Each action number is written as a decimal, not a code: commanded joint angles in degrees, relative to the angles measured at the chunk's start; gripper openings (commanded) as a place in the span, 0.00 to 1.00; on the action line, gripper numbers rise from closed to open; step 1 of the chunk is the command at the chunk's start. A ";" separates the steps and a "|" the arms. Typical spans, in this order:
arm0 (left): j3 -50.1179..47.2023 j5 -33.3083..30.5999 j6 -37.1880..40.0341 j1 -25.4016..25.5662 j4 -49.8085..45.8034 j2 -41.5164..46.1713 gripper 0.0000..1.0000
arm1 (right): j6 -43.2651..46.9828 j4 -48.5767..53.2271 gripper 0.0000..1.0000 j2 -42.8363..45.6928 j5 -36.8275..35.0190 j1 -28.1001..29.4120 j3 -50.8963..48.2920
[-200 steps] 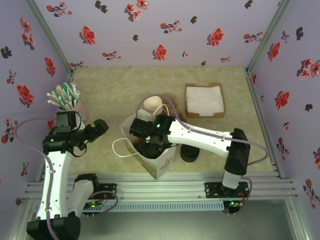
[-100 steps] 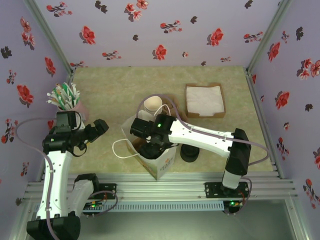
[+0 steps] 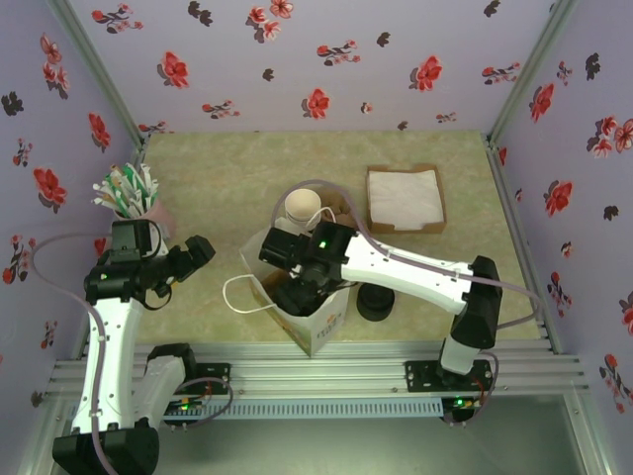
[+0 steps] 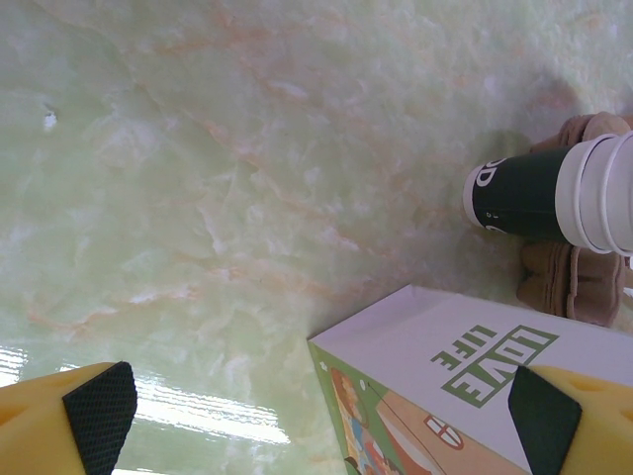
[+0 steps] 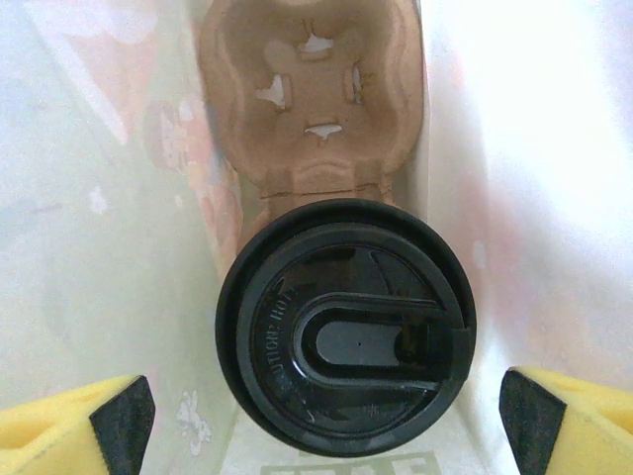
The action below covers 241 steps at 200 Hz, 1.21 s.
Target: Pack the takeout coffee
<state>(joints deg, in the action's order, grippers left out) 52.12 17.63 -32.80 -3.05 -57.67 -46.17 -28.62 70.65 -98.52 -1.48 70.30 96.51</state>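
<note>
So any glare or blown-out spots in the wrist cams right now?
Left wrist: bright glare streak on the glossy green marble tabletop near the lower left. Right wrist: white paper bag wall on the right blown out; round black plastic lid sharp, brown cardboard cup carrier slightly soft.

Top view, centre: the right arm (image 3: 326,259) covers the mouth of the paper bag (image 3: 324,322), so its contents are not discernible there.

Right wrist view: the lid of the takeout coffee (image 5: 346,327) hides the cup wall and the near part of the cardboard carrier (image 5: 312,99).

Left wrist view: the cup stack (image 4: 539,193) is cut off at the right edge, and the bag at the bottom edge.
</note>
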 commanded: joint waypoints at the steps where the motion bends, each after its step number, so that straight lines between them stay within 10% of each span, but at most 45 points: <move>1: 0.00 0.47 1.06 0.40 0.17 0.02 0.99 | -0.90 1.68 0.92 2.99 0.31 0.56 2.02; 241: 4.81 -0.89 1.64 0.59 -2.87 0.39 0.99 | -2.30 -2.74 0.89 15.07 -0.10 0.62 3.46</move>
<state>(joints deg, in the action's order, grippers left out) 54.63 17.56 -32.53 -2.83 -58.92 -46.15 -30.06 69.45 -85.73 -1.06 70.52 98.10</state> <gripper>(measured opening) 0.992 0.890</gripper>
